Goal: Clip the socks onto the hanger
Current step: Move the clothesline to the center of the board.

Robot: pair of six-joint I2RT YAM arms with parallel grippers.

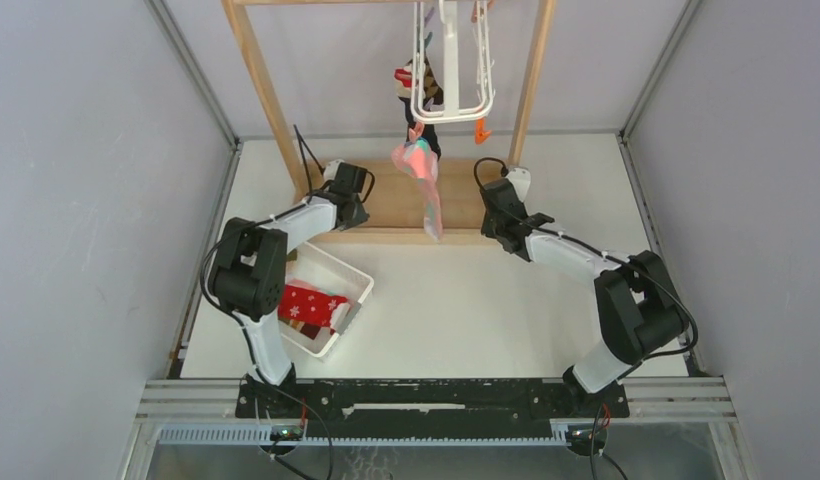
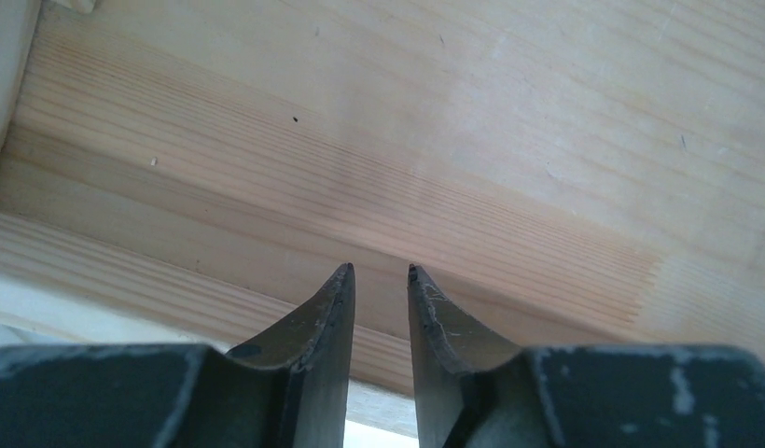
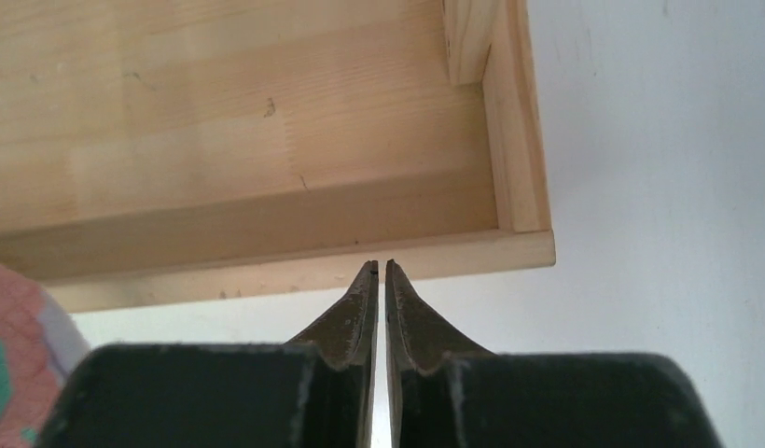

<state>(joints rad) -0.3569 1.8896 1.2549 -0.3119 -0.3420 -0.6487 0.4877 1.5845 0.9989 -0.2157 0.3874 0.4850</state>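
Note:
The white hanger [image 1: 451, 60] hangs from the top bar of the wooden rack, with an orange clip [image 1: 480, 130] dangling at its right. A pink sock with teal dots [image 1: 423, 180] hangs from it, with a dark sock [image 1: 428, 135] and a striped sock [image 1: 410, 80] above. A red snowflake sock [image 1: 311, 305] lies in the white basket [image 1: 358, 275]. My left gripper [image 1: 353, 203] [image 2: 380, 271] is slightly open and empty over the rack's base board. My right gripper [image 1: 499, 215] [image 3: 382, 264] is shut and empty at the board's front right corner. The pink sock's edge [image 3: 15, 345] shows in the right wrist view.
The wooden rack's base board [image 1: 396, 200] lies between the two grippers, and its posts [image 1: 266, 90] [image 1: 534, 70] rise at left and right. The basket stands front left beside the left arm. Grey walls enclose the white table [image 1: 466, 310].

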